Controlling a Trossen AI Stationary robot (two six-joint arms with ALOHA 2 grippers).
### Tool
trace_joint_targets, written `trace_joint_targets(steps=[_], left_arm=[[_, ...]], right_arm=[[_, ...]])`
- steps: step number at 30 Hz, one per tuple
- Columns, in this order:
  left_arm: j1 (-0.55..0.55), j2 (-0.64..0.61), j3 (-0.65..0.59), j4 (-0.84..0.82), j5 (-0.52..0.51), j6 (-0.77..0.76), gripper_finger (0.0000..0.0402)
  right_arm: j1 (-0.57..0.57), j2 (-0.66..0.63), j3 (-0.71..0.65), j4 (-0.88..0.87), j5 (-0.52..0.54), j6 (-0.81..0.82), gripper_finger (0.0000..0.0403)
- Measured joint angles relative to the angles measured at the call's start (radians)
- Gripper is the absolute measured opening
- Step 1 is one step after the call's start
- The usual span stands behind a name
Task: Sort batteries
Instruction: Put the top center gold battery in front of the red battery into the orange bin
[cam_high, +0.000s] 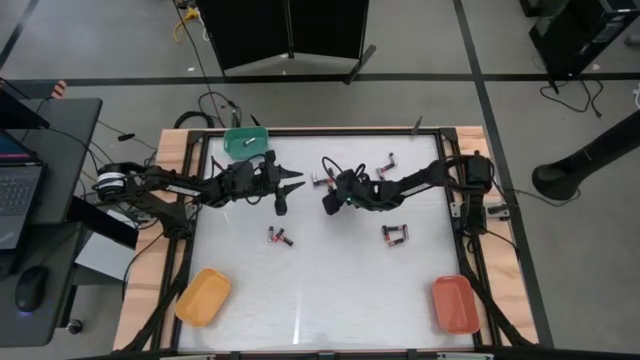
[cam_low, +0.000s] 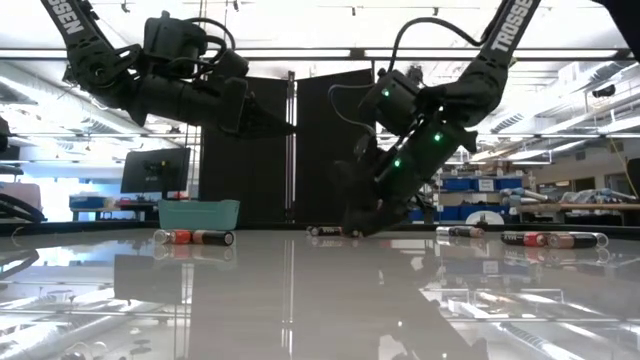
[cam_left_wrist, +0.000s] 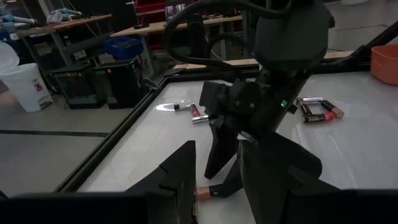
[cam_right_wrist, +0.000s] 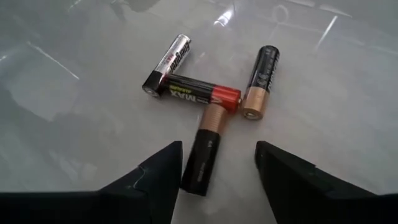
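Several batteries lie in a loose cluster (cam_high: 320, 180) on the white table. The right wrist view shows a silver one (cam_right_wrist: 171, 59), a black-and-red one (cam_right_wrist: 196, 92) and two black-and-copper ones (cam_right_wrist: 261, 81). My right gripper (cam_right_wrist: 217, 168) slants down over the cluster, open. The nearer black-and-copper battery (cam_right_wrist: 204, 155) lies flat with its black end between the fingertips, and I see no touch. My left gripper (cam_high: 287, 195) hangs above the table just left of the cluster, open and holding nothing.
More batteries lie in small groups at the table's middle left (cam_high: 280, 237) and middle right (cam_high: 395, 235), and a few at the far right (cam_high: 390, 162). A green tray (cam_high: 245, 140) stands at the far edge, a yellow tray (cam_high: 203, 297) near left, an orange tray (cam_high: 455, 303) near right.
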Motion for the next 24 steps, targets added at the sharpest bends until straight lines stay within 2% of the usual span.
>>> trace_joint_targets(steps=[5,14,19,24], left_arm=[[0.0,0.0,0.0,-0.011,0.0,0.001,0.0131],[0.0,0.0,0.0,-0.015,0.0,0.001,0.0131],[0.0,0.0,0.0,-0.017,0.0,-0.001,0.0131],[0.0,0.0,0.0,-0.017,0.0,-0.003,0.0131]], right_arm=[[-0.003,0.011,0.003,-0.015,0.007,0.011,0.0182],[-0.002,0.007,0.003,-0.056,0.003,-0.019,0.0064],[0.011,-0.025,-0.001,-0.084,-0.028,-0.046,0.0064],[0.048,-0.122,-0.004,-0.173,-0.075,-0.064,0.0064]])
